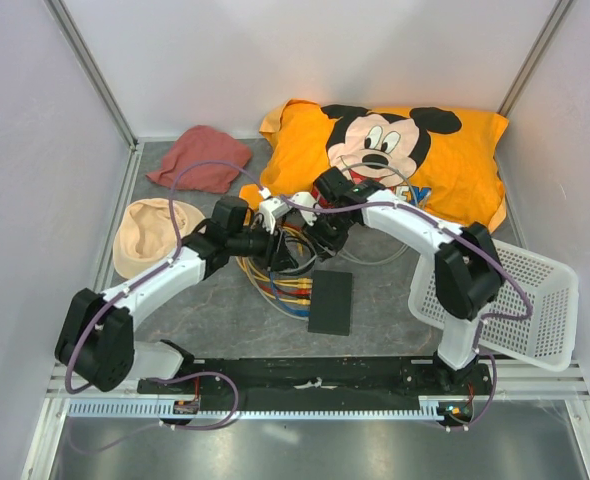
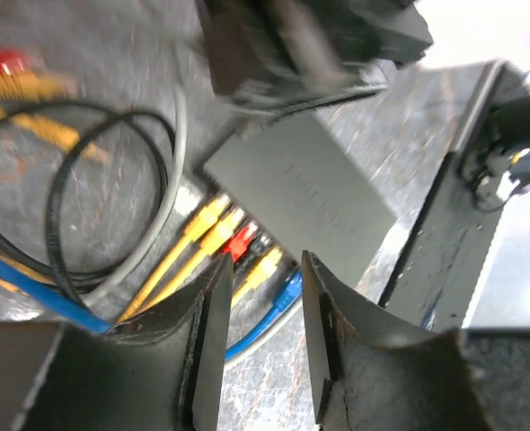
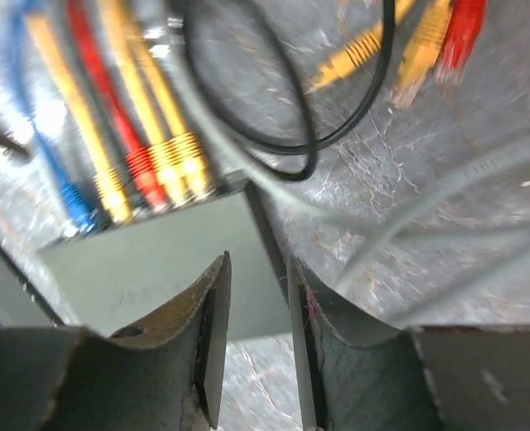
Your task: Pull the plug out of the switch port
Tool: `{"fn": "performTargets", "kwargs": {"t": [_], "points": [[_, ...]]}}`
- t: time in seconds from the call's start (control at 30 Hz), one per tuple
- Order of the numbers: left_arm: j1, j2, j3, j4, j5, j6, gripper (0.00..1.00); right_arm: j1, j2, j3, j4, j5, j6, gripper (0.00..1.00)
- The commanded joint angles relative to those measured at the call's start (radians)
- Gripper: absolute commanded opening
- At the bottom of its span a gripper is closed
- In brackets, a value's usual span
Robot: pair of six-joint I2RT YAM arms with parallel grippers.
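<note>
The switch (image 1: 330, 301) is a flat black box on the table in front of the arms. Several yellow, red and blue plugs (image 2: 247, 241) sit in ports along its far-left edge, and their cables (image 1: 280, 282) bunch up to the left. My left gripper (image 1: 278, 254) hovers over the cable bundle. In the left wrist view it (image 2: 265, 269) is open and empty, with a yellow plug (image 2: 263, 267) and a blue plug (image 2: 288, 289) just beyond its tips. My right gripper (image 1: 321, 243) is open and empty. In the right wrist view it (image 3: 257, 268) straddles a corner of the switch (image 3: 157, 260), near the plug row (image 3: 144, 171).
An orange Mickey pillow (image 1: 405, 150) lies at the back, a red cloth (image 1: 203, 157) at the back left and a beige hat (image 1: 150, 232) at the left. A white mesh basket (image 1: 520, 300) stands at the right. Loose grey and black cables (image 3: 274, 144) and unplugged connectors (image 3: 427, 49) lie nearby.
</note>
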Motion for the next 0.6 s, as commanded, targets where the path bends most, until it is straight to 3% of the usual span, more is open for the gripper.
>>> {"fn": "performTargets", "kwargs": {"t": [0.0, 0.1, 0.33, 0.57], "points": [[0.024, -0.063, 0.058, 0.040, 0.068, -0.044, 0.44, 0.001, -0.174, -0.063, -0.053, -0.099, -0.182, 0.40], [0.024, -0.040, 0.056, 0.059, 0.116, -0.064, 0.40, 0.002, -0.231, -0.167, -0.044, -0.122, -0.274, 0.37], [0.024, 0.074, 0.045, 0.084, 0.249, -0.069, 0.40, 0.012, -0.228, -0.336, 0.111, -0.070, -0.173, 0.10], [0.024, 0.273, 0.165, -0.014, 0.352, 0.011, 0.39, 0.013, -0.240, -0.416, 0.268, -0.036, -0.086, 0.03]]}}
